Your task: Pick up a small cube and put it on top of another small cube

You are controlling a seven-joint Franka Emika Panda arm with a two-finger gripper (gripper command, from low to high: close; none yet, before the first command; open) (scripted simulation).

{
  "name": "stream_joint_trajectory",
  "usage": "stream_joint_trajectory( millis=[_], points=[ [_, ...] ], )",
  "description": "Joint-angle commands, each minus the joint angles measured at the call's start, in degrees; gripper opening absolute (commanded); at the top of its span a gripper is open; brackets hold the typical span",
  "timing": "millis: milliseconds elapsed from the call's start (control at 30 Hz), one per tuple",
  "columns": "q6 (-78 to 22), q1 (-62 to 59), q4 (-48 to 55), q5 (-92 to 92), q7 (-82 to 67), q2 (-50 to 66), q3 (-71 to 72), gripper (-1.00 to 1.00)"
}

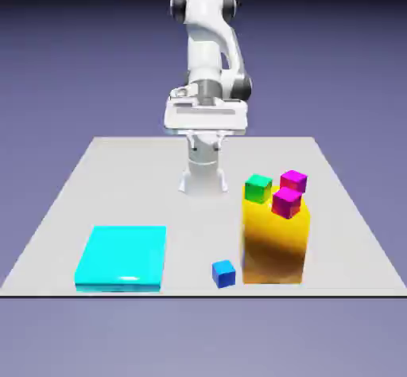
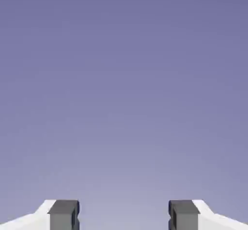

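Pale grey table (image 1: 183, 232), blue-violet backdrop (image 1: 334, 57). Small blue cube (image 1: 224, 274) near the front edge, left of the yellow block (image 1: 274, 244) (exterior view only). Gripper (image 2: 124, 215) open wide, holding nothing.

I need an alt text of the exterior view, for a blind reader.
A robot arm with an open, empty gripper faces a table holding a blue cube, a cyan slab and a yellow block topped by three cubes.
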Motion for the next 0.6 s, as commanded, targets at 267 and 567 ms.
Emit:
stream_joint_trajectory(
  millis=[267, 567],
  points=[
    [-12.07, -9.15, 10.65, 7.52, 16.71, 18.69, 8.1, 0.0],
    [-24.15, -18.3, 21.3, 15.04, 33.41, 37.38, 16.2, 0.0]
  ],
)
